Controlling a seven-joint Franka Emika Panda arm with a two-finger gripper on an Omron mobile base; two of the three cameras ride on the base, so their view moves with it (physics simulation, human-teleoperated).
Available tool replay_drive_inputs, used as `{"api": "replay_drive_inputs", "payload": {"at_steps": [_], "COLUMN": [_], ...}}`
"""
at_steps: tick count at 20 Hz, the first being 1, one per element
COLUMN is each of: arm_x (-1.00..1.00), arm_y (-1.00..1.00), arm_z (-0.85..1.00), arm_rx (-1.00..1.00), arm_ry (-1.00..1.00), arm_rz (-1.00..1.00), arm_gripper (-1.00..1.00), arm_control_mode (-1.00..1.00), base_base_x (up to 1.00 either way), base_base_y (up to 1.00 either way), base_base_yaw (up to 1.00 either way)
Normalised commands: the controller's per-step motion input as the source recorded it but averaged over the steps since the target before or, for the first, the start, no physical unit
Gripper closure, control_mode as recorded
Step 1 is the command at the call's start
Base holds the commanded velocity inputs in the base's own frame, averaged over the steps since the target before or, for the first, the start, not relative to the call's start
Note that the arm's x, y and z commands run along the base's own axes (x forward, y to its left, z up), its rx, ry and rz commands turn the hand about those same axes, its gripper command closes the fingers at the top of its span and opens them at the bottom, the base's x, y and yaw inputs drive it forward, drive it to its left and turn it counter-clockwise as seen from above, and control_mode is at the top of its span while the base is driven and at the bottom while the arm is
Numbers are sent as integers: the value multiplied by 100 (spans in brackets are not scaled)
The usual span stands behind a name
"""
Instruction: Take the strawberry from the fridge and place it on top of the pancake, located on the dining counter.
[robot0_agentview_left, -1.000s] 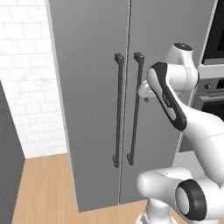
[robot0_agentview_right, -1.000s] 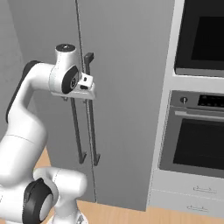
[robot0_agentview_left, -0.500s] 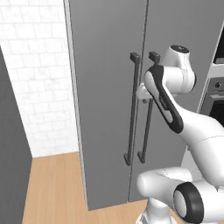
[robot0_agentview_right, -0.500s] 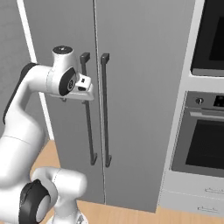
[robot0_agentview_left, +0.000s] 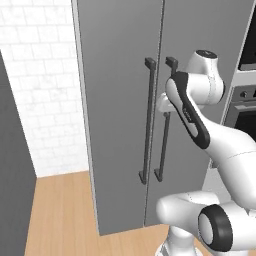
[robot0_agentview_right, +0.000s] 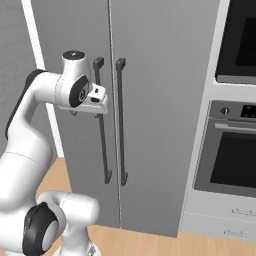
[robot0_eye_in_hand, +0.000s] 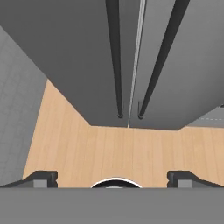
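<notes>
The fridge (robot0_agentview_left: 125, 100) is seen as a tall matte grey two-door unit, both doors shut, with two long dark vertical bar handles (robot0_agentview_right: 120, 120) set side by side at the seam between the doors. The strawberry cannot be made out; with the doors shut, nothing of the fridge interior is shown. The gripper (robot0_eye_in_hand: 112, 178) is held in front of the fridge, near the upper part of the handles. In the hand view its two dark finger tips (robot0_eye_in_hand: 41, 178) are seen far apart at the bottom corners, so the jaws are spread wide with nothing between them. That view is directed down along the doors, to the lower ends of both handles and the floor below.

A light wooden plank floor (robot0_agentview_left: 60, 210) is laid in front of the fridge. A white brick-tiled wall (robot0_agentview_left: 40, 90) is seen to the left of the fridge in the left base view, and a dark grey panel (robot0_agentview_left: 12, 190) is shown at that view's left edge. To the right of the fridge, a built-in wall oven (robot0_agentview_right: 232, 150) with a dark glass door is set in light grey cabinetry, with a second dark oven window (robot0_agentview_right: 240, 42) above it and drawers (robot0_agentview_right: 220, 220) below.
</notes>
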Motion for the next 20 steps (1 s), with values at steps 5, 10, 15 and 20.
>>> {"api": "replay_drive_inputs", "payload": {"at_steps": [5,10,15,20], "arm_x": [0,0,0,0], "arm_y": [0,0,0,0], "arm_z": [0,0,0,0], "arm_rx": [0,0,0,0], "arm_ry": [0,0,0,0], "arm_rz": [0,0,0,0], "arm_gripper": [-100,-100,-100,-100], "arm_control_mode": [100,100,100,100], "base_base_x": [-27,-20,-31,-33], "base_base_y": [-5,-7,-24,-17], "base_base_yaw": [0,0,-1,-1]}}
